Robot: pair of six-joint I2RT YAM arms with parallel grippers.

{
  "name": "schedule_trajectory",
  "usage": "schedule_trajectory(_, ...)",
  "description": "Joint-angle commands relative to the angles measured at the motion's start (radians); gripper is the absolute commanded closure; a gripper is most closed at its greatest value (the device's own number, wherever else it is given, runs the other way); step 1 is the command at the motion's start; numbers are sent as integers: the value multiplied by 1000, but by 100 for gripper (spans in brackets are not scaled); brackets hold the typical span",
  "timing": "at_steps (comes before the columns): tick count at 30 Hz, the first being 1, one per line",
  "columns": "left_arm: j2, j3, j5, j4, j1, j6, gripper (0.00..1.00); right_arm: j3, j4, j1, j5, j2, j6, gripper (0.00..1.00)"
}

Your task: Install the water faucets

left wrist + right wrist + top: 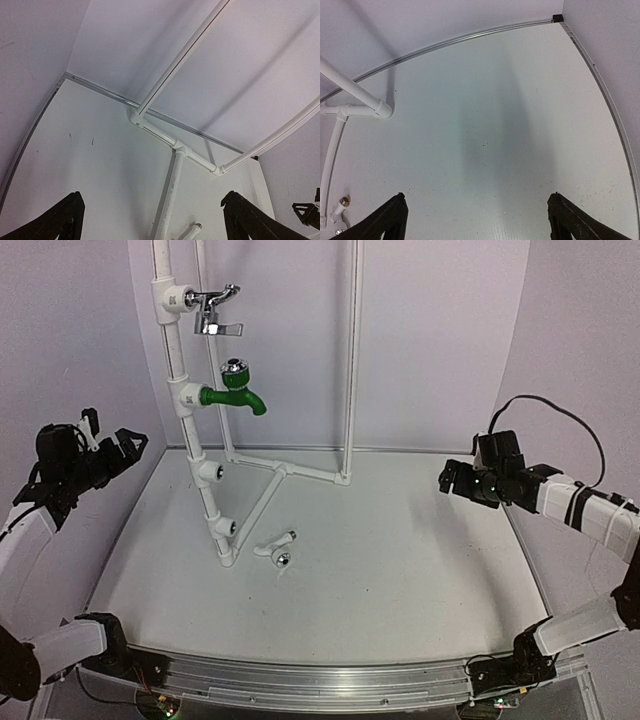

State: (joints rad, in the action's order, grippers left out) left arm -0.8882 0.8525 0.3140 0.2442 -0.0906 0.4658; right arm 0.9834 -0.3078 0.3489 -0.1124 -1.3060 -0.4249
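The small white water faucets (276,548) lie close together on the table beside the foot of the pipe stand, with one chrome knob (283,560) showing. I cannot tell whether there is one or two. A brass-tipped white stem shows at the bottom of the left wrist view (193,232) and at the lower left of the right wrist view (340,206). The slanted white pipe (200,455) has two empty sockets (211,472) (227,528). My left gripper (128,445) (152,200) is open and empty at the far left, raised. My right gripper (447,480) (476,200) is open and empty at the right, raised.
A green-bodied tap (235,396) and an all-chrome lever tap (215,310) sit higher on the same pipe. The stand's base pipes (300,470) (172,145) (355,110) run across the back of the white table (400,570). Purple walls enclose the table.
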Motion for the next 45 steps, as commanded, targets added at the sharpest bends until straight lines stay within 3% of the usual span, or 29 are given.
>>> schedule_trajectory(1,-10,-32,58,7,-3,42,0,-76,160,5,226,12,-55,2)
schedule_trajectory(5,-28,-59,88,12,-3,87,0,-20,245,105,367,-152,-107,2)
schedule_trajectory(14,-119,-95,236,50,3,167,1,283,293,436,282,-581,-205,2)
schedule_trajectory(23,-90,-187,285,62,63,232,6,584,264,579,235,-893,-131,2)
schedule_trajectory(29,-83,-209,185,64,213,257,9,688,197,617,157,-993,-11,19)
schedule_trajectory(38,-25,-249,149,64,219,271,11,711,158,676,156,-1025,164,43)
schedule_trajectory(45,16,-259,170,67,219,278,12,553,159,675,279,-925,386,61)
